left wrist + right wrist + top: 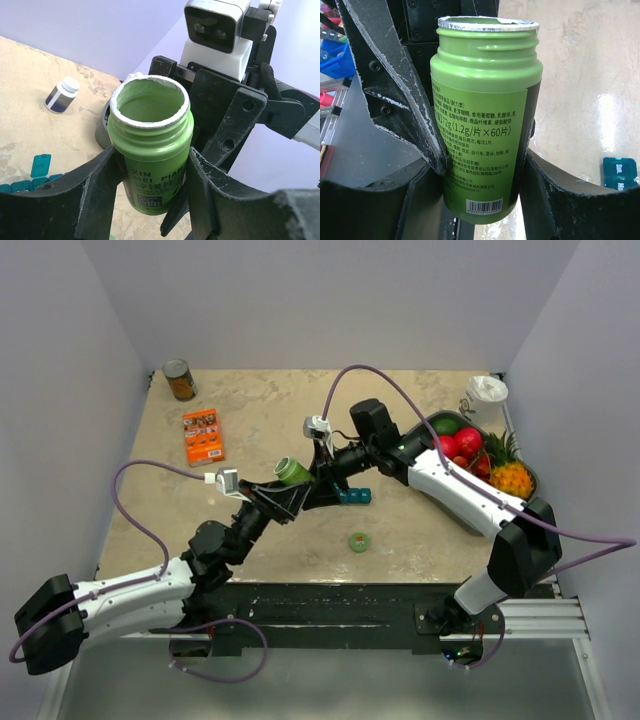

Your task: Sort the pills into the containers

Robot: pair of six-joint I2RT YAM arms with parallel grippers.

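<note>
An open green pill bottle [293, 471] with a torn foil rim is held above the table's middle, between both grippers. My left gripper [152, 167] is shut on its sides [150, 150]. My right gripper [482, 172] grips the same bottle [485, 115] from the other side, its fingers crossing the left ones. No pills show inside the bottle. The teal pill organiser [355, 496] lies just right of the grippers; one lid stands open in the left wrist view [41, 165], and it also shows in the right wrist view [620, 172]. The bottle's green cap [359, 541] lies nearer the front.
A grey fruit tray [527, 480] and a white cup [487, 392] stand at the right back. A small dark bottle with a white cap [62, 95] stands beside the tray. An orange box [203, 435] and a can [180, 380] are at the back left.
</note>
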